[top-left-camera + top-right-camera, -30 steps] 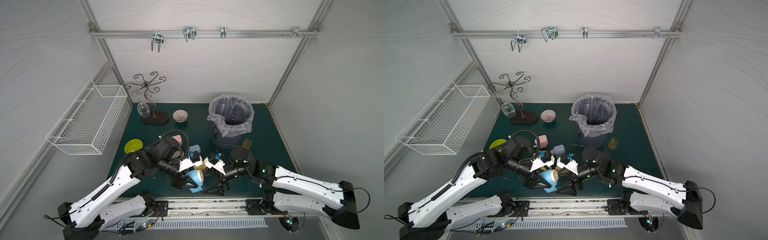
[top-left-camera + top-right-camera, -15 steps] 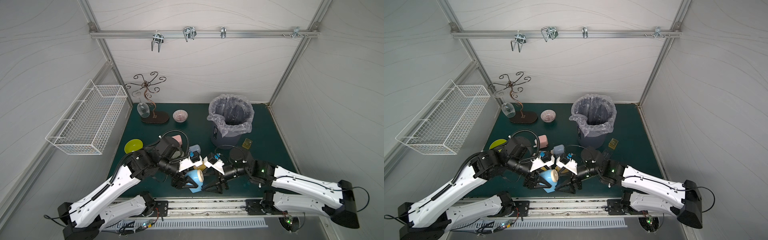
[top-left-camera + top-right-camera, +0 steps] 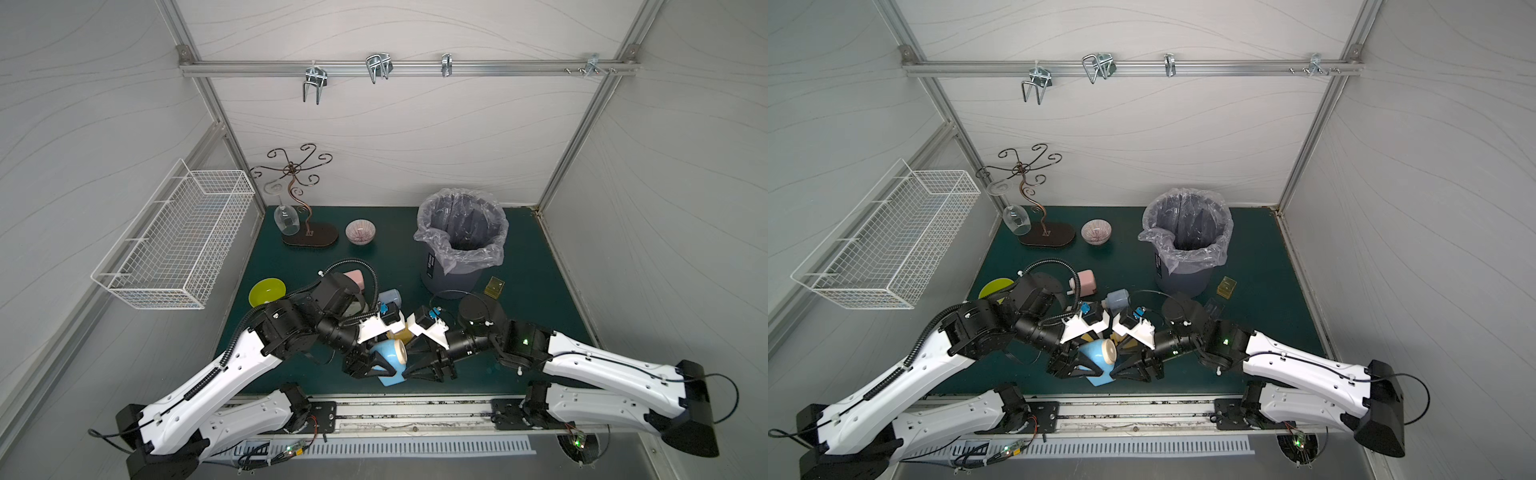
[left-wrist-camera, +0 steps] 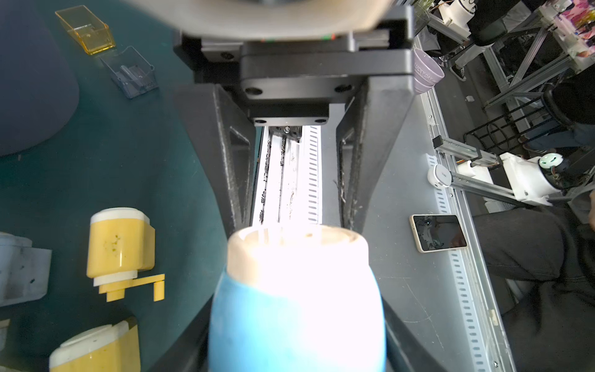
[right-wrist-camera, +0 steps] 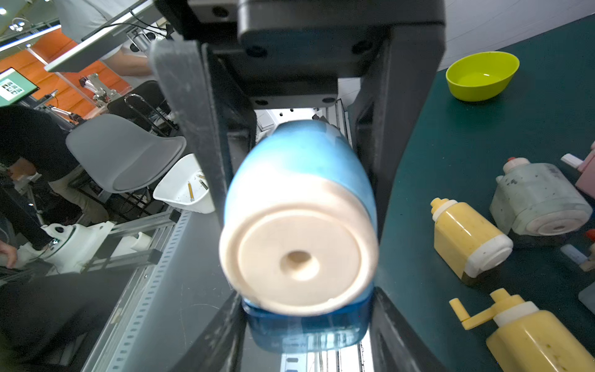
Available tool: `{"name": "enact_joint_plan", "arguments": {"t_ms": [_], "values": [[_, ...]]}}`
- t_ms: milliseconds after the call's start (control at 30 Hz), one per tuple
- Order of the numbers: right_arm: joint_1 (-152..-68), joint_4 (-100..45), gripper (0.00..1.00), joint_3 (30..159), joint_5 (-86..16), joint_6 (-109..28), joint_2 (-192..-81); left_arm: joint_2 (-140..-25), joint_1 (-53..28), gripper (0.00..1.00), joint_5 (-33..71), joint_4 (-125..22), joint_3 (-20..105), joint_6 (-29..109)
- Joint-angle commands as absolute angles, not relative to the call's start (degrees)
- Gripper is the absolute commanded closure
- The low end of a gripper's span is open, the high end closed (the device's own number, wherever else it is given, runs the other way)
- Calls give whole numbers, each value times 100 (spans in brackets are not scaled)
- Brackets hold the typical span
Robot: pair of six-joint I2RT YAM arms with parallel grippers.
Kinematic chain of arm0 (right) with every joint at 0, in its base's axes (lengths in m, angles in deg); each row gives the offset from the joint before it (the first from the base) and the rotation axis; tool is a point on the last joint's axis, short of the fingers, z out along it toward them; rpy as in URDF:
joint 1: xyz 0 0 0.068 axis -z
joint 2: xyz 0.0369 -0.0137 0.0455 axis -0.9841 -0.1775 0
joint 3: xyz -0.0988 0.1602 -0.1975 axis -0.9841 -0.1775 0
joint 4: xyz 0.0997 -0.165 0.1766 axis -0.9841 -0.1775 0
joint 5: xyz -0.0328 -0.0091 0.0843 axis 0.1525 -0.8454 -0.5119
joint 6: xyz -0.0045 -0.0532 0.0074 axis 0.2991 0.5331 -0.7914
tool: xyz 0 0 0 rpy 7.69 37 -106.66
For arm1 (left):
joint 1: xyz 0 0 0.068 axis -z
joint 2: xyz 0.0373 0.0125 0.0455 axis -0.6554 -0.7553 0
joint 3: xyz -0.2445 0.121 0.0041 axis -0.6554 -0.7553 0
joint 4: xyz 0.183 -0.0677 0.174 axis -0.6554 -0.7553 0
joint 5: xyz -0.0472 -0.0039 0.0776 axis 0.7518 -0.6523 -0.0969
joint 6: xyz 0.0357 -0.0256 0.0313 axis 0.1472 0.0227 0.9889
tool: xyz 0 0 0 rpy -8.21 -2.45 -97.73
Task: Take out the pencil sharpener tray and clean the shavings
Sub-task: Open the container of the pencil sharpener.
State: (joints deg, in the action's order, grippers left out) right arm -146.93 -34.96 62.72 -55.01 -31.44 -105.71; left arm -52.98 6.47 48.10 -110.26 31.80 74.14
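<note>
We see the left pincer clenching the sharpener, the right pincer pinching its tray sides: probably light, slick plastic.

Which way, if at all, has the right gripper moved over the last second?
Yes: the right gripper has edged slightly away from the trash bin, toward the blue sharpener, its jaws closing around it.

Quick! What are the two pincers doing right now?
Left pincer: closed, holding the blue sharpener.
Right pincer: closed on that sharpener's clear blue tray.
</note>
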Motion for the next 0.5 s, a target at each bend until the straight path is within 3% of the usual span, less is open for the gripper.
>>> {"name": "enact_joint_plan", "arguments": {"t_ms": [0, 200, 467], "values": [[-14719, -3606, 62, 6370, -5487, -3167, -10625, -5308, 663, 100, 4942, -10736, 3386, 7413], [-14684, -3609, 100, 6370, -5514, -3185, -10625, -5291, 665, 100, 4932, -10718, 3350, 7389], [-14538, -3595, 100, 6301, -5569, -3284, -10532, -5334, 665, 100, 4853, -10882, 3337, 7428]]}}
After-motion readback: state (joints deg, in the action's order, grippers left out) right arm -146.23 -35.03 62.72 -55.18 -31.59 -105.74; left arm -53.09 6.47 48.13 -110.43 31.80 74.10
